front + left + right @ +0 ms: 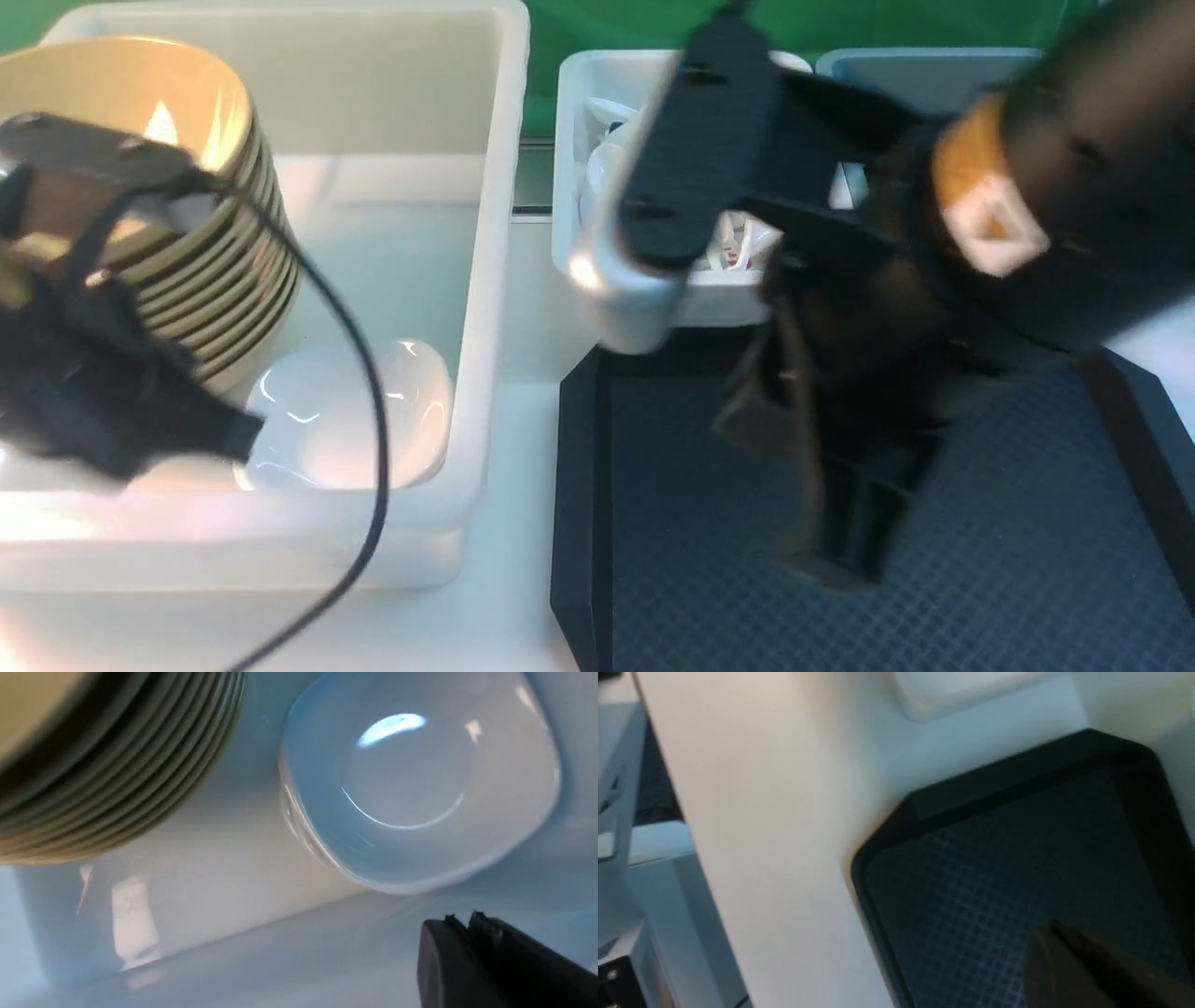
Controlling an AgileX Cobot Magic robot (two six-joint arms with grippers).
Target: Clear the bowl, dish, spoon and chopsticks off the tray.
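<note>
**A:** So what can go wrong from here? The left gripper hovers above the white tub, tips pinched together on nothing. It's just beside the dish and near the stack of bowls; I'd guess ours is the top one. I reckon a sloppy move clips the dish or nudges the stack. Its cable droops over the tub's near wall too, so a snag looks possible.

**B:** Yeah, and the right gripper hangs over the tray, too blurry to tell how its jaws stand. That arm is close to the far spoon bin, so a wide swing might bump it. The spoons inside are smeared, so I can't pick ours. I don't see the chopsticks anywhere.

**A:** Surface and room?

**B:** Glossy white tabletop, tub left, tray right, grey-blue bin far right, green backdrop behind. None of the four shows on the visible part of the tray.
</note>
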